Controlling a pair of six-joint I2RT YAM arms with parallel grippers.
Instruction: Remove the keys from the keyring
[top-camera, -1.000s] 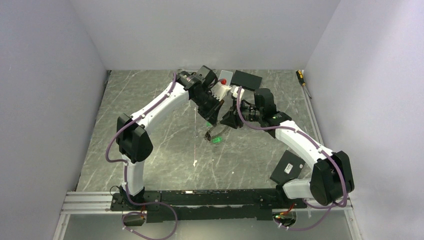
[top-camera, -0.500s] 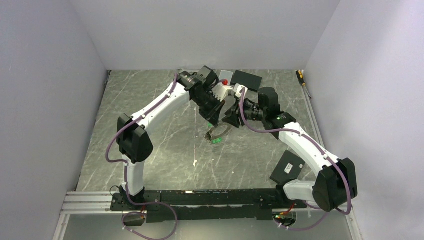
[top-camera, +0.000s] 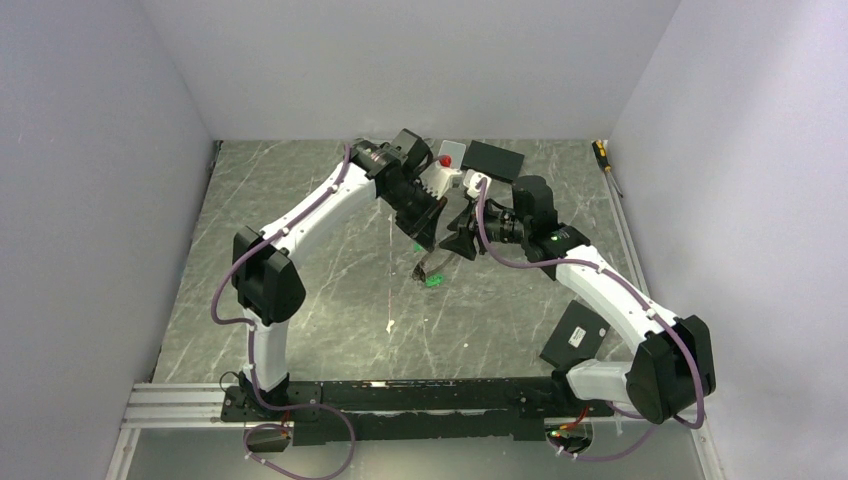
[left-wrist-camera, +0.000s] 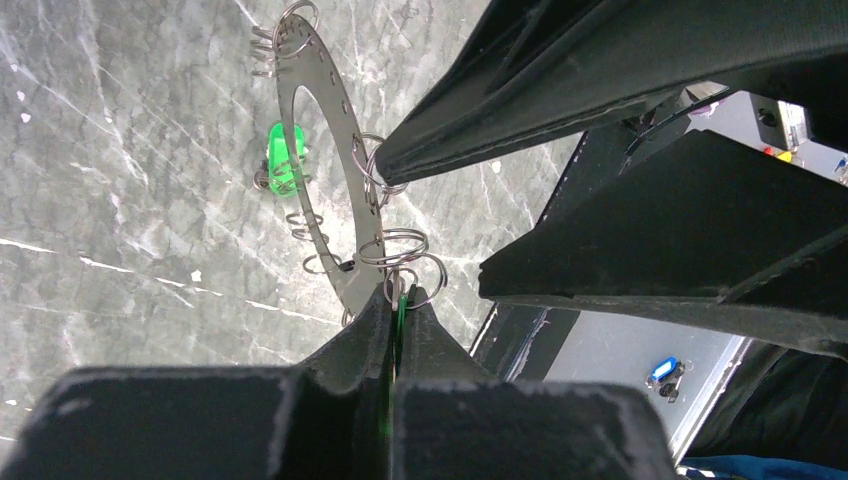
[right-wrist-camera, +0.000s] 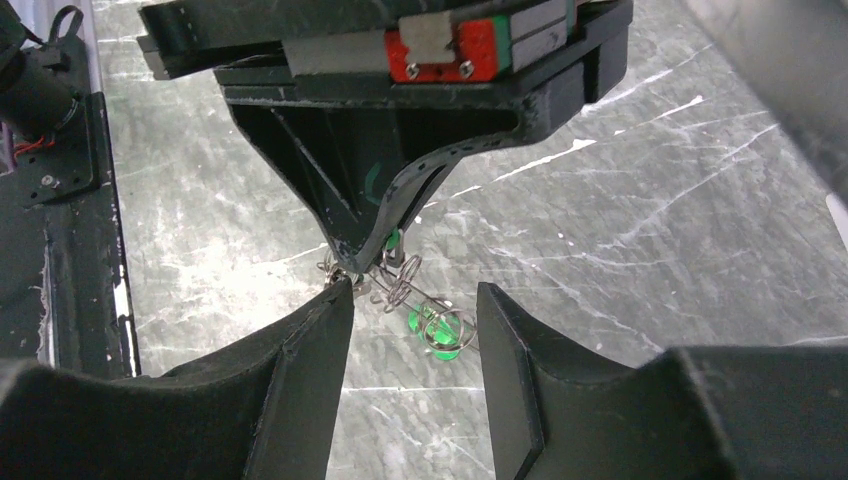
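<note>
Not far along: no key lies free on the table (top-camera: 300, 330) that I can see. The left tool (left-wrist-camera: 397, 300) is clamped tight on what looks like a green key (left-wrist-camera: 395, 330), held edge-on. The keyring (left-wrist-camera: 325, 120), a dark curved holed strip with small wire rings, hangs from that pinch above mid-table. A second green key (left-wrist-camera: 283, 160) looks hooked on at the strip's 6 o'clock. The black-headed key can't be made out. The right tool (right-wrist-camera: 413, 290) is open and grips nothing, with one pad at the rings. I judge all keys are left to free. It's a tight spot: the tools are tip to tip, with a black box (top-camera: 492, 158) near at 12 o'clock. Open room is toward 6 to 9 o'clock, and the walls are well apart.
</note>
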